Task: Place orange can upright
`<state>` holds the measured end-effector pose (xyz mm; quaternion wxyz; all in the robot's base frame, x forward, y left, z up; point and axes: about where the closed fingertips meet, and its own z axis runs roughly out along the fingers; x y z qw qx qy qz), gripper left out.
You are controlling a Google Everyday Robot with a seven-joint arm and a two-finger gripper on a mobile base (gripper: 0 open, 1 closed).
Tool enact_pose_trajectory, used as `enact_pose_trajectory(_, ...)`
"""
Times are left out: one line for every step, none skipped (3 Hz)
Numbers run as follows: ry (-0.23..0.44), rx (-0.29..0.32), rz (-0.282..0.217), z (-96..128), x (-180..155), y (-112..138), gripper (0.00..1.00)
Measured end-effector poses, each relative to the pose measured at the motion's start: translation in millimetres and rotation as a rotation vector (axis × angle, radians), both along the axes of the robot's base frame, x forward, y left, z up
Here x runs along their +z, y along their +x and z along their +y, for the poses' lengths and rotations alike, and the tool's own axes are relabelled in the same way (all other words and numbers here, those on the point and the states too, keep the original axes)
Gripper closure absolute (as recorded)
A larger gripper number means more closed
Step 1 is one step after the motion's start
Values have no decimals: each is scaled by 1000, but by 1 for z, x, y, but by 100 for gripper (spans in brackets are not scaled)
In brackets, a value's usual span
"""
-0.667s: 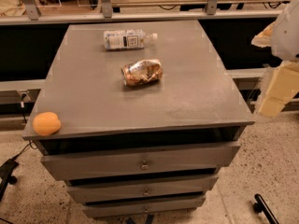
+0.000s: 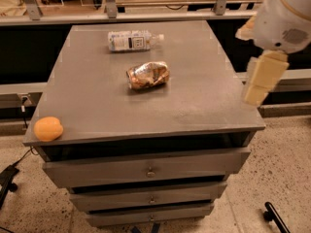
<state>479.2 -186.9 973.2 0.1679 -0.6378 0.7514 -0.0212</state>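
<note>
Front-left corner of the table [image 2: 204, 108]: round matte orange fruit [image 2: 48, 128], sitting right at the left edge, well apart from everything else.

Far edge, a little left of centre: clear plastic bottle [image 2: 132, 40] with white label, lying on its side, cap end pointing toward the right edge.

Middle of the tabletop, slightly nearer the far edge than the front: the orange can [image 2: 148, 75]. It lies on its side, not upright, with its long axis running roughly left to right. Shiny copper skin with pale markings. Nothing touches it; the bottle lies beyond it toward the far edge, with a clear gap between the two.

Under the top, at the front: three grey drawers [image 2: 146, 171], stacked, each with a small central knob.

Off the right edge, about halfway along it: the gripper [image 2: 263, 77], cream-coloured, hanging below a bulky white arm housing [image 2: 286, 18]. It is outside the tabletop, well apart from the can, holding nothing visible. It is spread wide open.
</note>
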Motion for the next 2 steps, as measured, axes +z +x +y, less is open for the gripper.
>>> enact_pose_trajectory(-12, 110, 22, 52, -8, 58, 0)
enact_pose_trajectory(-40, 171, 48, 104, -17, 109, 0)
